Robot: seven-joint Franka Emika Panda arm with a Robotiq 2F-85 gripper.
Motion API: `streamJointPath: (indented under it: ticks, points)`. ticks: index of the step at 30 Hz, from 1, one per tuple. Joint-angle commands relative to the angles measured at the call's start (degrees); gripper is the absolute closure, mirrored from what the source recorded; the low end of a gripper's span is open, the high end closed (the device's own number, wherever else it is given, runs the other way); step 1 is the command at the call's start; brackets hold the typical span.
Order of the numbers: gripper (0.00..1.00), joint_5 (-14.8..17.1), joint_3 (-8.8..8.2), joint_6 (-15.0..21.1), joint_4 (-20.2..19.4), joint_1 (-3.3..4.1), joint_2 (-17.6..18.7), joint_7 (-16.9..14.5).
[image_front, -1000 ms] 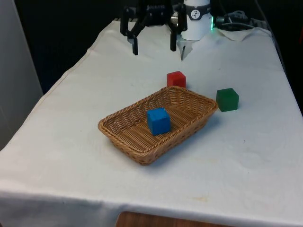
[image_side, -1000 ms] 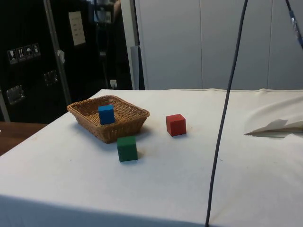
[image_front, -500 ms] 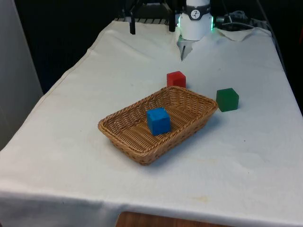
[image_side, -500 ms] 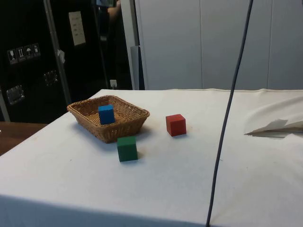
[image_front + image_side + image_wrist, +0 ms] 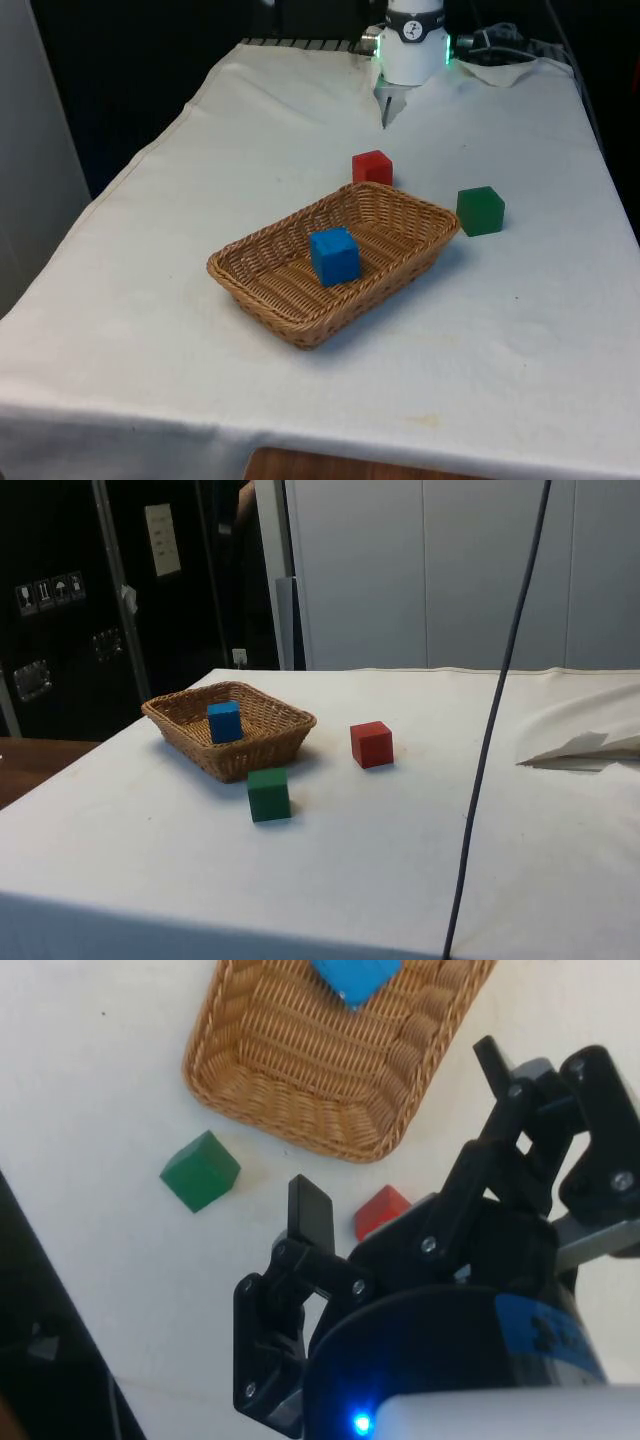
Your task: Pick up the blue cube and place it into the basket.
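Gripper (image 5: 395,1130) spread wide above white cloth (image 5: 200,180), dark cabinets (image 5: 90,600) behind

A woven basket (image 5: 245,270) sits mid-table with 1 blue cube (image 5: 334,256) inside, the space above it open. A red cube (image 5: 372,167) stands just beyond the basket's far rim. A green cube (image 5: 481,211) stands near the corner on the front view's right. Bare white cloth (image 5: 150,250) lies open on the front view's left and along the near edge.
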Motion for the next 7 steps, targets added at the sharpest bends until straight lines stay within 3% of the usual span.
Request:
streamJointPath:
  ticks: [1,7]
  points:
    - [0.0,-0.5,-0.11,-0.3,-0.6,0.0,-1.0,0.1]
    - [0.0,0.0,-0.11,-0.9,-1.6,-0.06,-2.5,-0.2]
